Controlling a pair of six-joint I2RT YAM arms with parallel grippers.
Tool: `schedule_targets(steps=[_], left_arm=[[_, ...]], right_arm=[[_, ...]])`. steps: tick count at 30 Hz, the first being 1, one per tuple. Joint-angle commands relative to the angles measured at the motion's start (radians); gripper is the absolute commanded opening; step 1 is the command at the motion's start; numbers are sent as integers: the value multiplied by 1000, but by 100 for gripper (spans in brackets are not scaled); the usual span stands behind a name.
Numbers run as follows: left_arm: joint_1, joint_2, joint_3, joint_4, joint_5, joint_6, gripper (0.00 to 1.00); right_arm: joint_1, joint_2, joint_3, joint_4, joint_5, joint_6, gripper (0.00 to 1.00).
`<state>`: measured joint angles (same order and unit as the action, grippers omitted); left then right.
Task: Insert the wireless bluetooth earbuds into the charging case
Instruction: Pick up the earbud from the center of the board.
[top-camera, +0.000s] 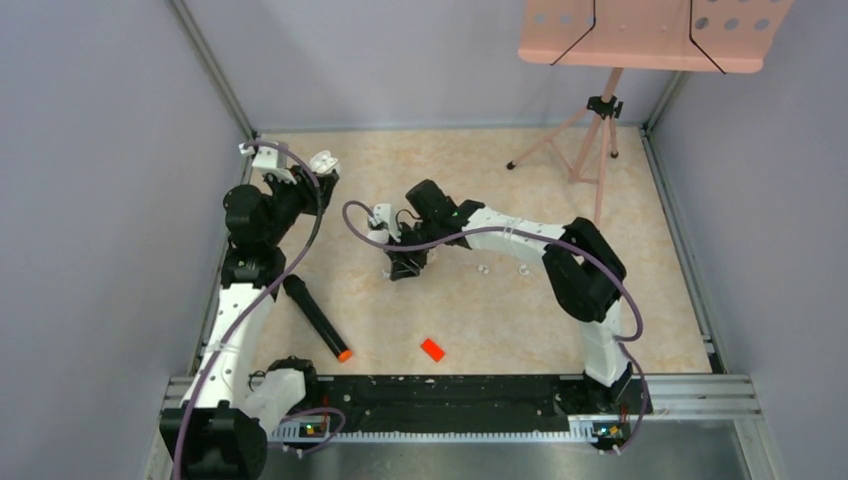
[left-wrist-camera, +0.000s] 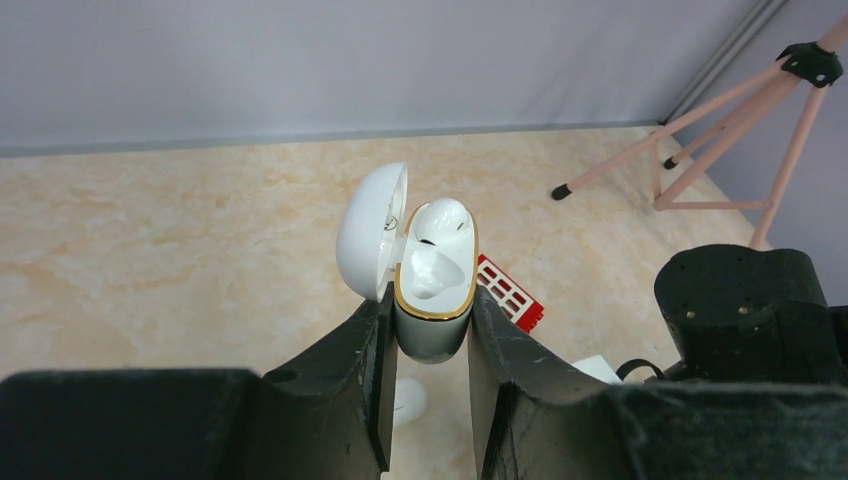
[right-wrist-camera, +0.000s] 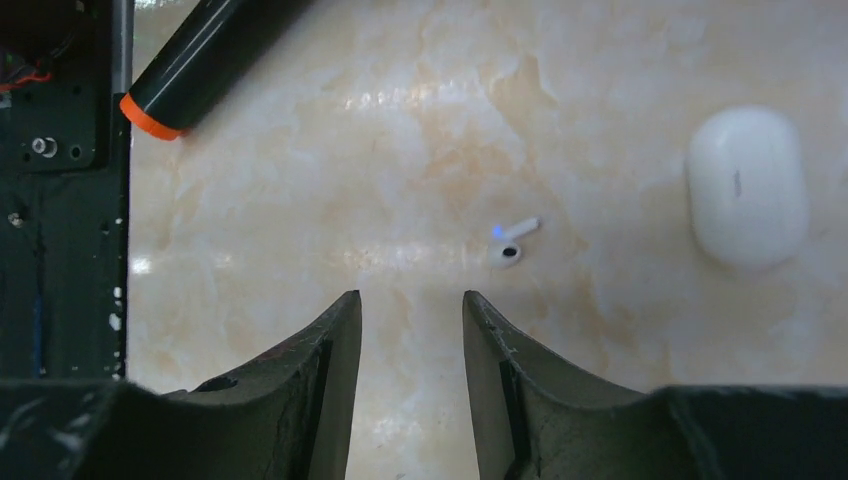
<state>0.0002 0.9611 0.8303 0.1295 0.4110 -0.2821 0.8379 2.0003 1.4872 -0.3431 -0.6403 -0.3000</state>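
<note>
Earbud (right-wrist-camera: 508, 246) lies beyond parted right claw (right-wrist-camera: 410, 300); left wrist view shows left claw (left-wrist-camera: 430, 302) clamping open charging case (left-wrist-camera: 432, 340).

place: probably a robotics lab | cues: grey partition walls (top-camera: 90, 200), aluminium rail (top-camera: 700, 395), enclosed tabletop (top-camera: 500, 310)

charging case (left-wrist-camera: 437, 255): sides covered by left gripper (left-wrist-camera: 430, 300)
red block (left-wrist-camera: 512, 297): partly hidden behind the charging case
black microphone (right-wrist-camera: 200, 55): cropped at top edge
</note>
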Motion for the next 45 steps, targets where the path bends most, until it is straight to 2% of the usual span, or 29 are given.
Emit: schedule_targets(steps=[1, 6, 13, 27, 45], left_arm=[[32, -48, 63, -26, -10, 49, 0], [47, -67, 67, -27, -9, 43, 0], [65, -68, 68, -12, -11, 22, 0], [81, -62, 50, -8, -9, 3, 0], [89, -60, 40, -11, 1, -7, 0]], right_arm=[[3, 66, 151, -5, -121, -357, 41], [19, 151, 269, -199, -131, -586, 41], [40, 137, 209, -222, -87, -822, 40], [73, 192, 208, -189, 13, -901, 38], [82, 234, 223, -170, 42, -902, 36]])
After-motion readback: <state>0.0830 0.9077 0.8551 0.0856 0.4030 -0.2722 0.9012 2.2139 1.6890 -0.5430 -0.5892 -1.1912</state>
